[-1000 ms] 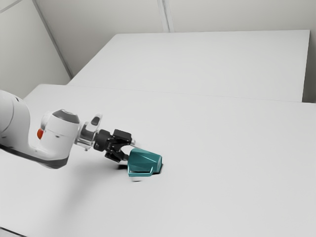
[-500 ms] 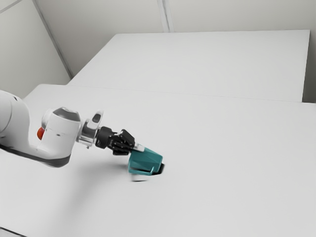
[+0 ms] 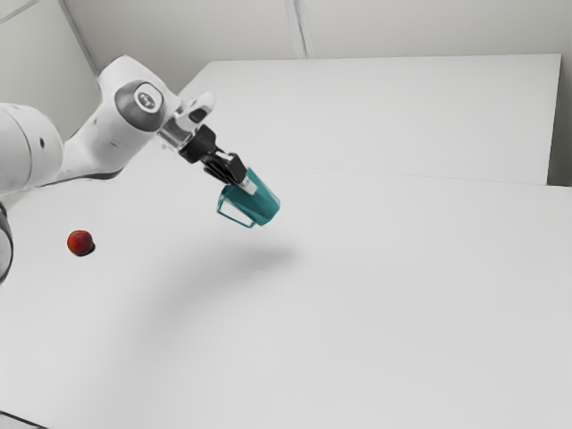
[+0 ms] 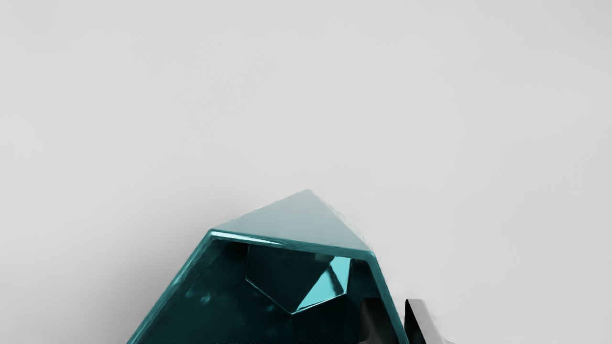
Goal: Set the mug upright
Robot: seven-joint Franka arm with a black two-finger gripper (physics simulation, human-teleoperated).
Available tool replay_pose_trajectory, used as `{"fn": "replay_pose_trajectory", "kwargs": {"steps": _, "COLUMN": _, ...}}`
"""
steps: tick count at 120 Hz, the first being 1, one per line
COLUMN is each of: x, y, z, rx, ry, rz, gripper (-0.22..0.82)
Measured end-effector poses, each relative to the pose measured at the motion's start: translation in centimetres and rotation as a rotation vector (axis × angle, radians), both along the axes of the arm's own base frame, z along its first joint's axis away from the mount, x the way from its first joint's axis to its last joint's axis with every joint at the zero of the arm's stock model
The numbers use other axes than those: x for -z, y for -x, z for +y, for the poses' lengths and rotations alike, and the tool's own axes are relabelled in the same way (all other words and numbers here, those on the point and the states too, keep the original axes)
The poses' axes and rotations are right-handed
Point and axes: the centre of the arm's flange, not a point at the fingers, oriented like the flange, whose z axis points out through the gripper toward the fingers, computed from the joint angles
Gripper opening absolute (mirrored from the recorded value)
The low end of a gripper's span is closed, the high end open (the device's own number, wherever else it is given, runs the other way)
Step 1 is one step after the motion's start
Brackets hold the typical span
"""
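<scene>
At the exterior view's left, the white arm (image 3: 112, 138) extends above the pale table (image 3: 402, 313). Below its raised links, a round red object (image 3: 80, 242) rests on the tabletop. Farther right, a soft shadow (image 3: 255, 257) lies on the table beneath the suspended load. Above this, the black gripper (image 3: 248, 186) points obliquely downward, narrowed on the wall of the teal mug (image 3: 262, 206). The wrist view shows the grip: one finger (image 4: 375, 317) inside the mouth, the other finger (image 4: 423, 320) outside, the wall between them. The mug is held clear of the table and tilted, not upright; its mouth faces the gripper and its base slopes down toward the exterior view's right. The handle (image 3: 234, 220) (an angular loop) projects from the side toward the exterior view's lower left. The mug's interior is dark and faceted, with one bright patch.
</scene>
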Motion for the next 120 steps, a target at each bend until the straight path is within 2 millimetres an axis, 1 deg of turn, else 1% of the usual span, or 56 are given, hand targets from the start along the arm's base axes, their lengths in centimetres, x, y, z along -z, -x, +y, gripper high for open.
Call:
{"fn": "replay_pose_trajectory", "kwargs": {"steps": 5, "x": 0.3, "y": -0.6, "z": -0.4, "rx": 0.036, "ry": -0.106, "rz": 0.015, "gripper": -0.15}}
{"fn": "replay_pose_trajectory", "kwargs": {"steps": 12, "x": 1.3, "y": -1.0, "z": -1.0, "rx": 0.069, "ry": -0.243, "rz": 0.042, "gripper": -0.16}}
{"fn": "replay_pose_trajectory", "kwargs": {"steps": 25, "x": 4.2, "y": -1.7, "z": -2.2, "rx": 0.082, "ry": -0.425, "rz": 0.078, "gripper": -0.17}}
{"fn": "replay_pose_trajectory", "kwargs": {"steps": 37, "x": 6.4, "y": -2.1, "z": -2.5, "rx": 0.042, "ry": -0.506, "rz": 0.106, "gripper": -0.17}}
{"fn": "replay_pose_trajectory", "kwargs": {"steps": 54, "x": 7.8, "y": -2.0, "z": -2.7, "rx": -0.045, "ry": -0.547, "rz": 0.133, "gripper": -0.17}}
{"fn": "replay_pose_trajectory", "kwargs": {"steps": 56, "x": 7.9, "y": -1.9, "z": -2.7, "rx": -0.054, "ry": -0.548, "rz": 0.136, "gripper": -0.15}}
{"fn": "replay_pose_trajectory", "kwargs": {"steps": 66, "x": 8.3, "y": -1.6, "z": -3.2, "rx": -0.103, "ry": -0.547, "rz": 0.150, "gripper": 0.04}}
{"fn": "replay_pose_trajectory", "kwargs": {"steps": 76, "x": 8.4, "y": -1.6, "z": -3.2, "rx": -0.152, "ry": -0.544, "rz": 0.157, "gripper": 0.21}}
{"fn": "replay_pose_trajectory", "kwargs": {"steps": 83, "x": 8.2, "y": -1.6, "z": -3.2, "rx": -0.184, "ry": -0.541, "rz": 0.160, "gripper": 0.31}}
{"fn": "replay_pose_trajectory", "kwargs": {"steps": 90, "x": 7.7, "y": -1.6, "z": -3.2, "rx": -0.214, "ry": -0.538, "rz": 0.160, "gripper": 0.38}}
{"fn": "replay_pose_trajectory", "kwargs": {"steps": 99, "x": 6.6, "y": -1.5, "z": -3.2, "rx": -0.249, "ry": -0.532, "rz": 0.154, "gripper": 0.45}}
{"fn": "replay_pose_trajectory", "kwargs": {"steps": 104, "x": 4.8, "y": -1.3, "z": -3.3, "rx": -0.269, "ry": -0.528, "rz": 0.140, "gripper": 0.47}}
{"fn": "replay_pose_trajectory", "kwargs": {"steps": 108, "x": 2.2, "y": -1.0, "z": -3.5, "rx": -0.281, "ry": -0.522, "rz": 0.120, "gripper": 0.49}}
{"fn": "replay_pose_trajectory", "kwargs": {"steps": 112, "x": -1.1, "y": -0.6, "z": -4.1, "rx": -0.289, "ry": -0.514, "rz": 0.095, "gripper": 0.51}}
{"fn": "replay_pose_trajectory", "kwargs": {"steps": 120, "x": -9.2, "y": -0.2, "z": -6.0, "rx": -0.292, "ry": -0.492, "rz": 0.030, "gripper": 0.54}}
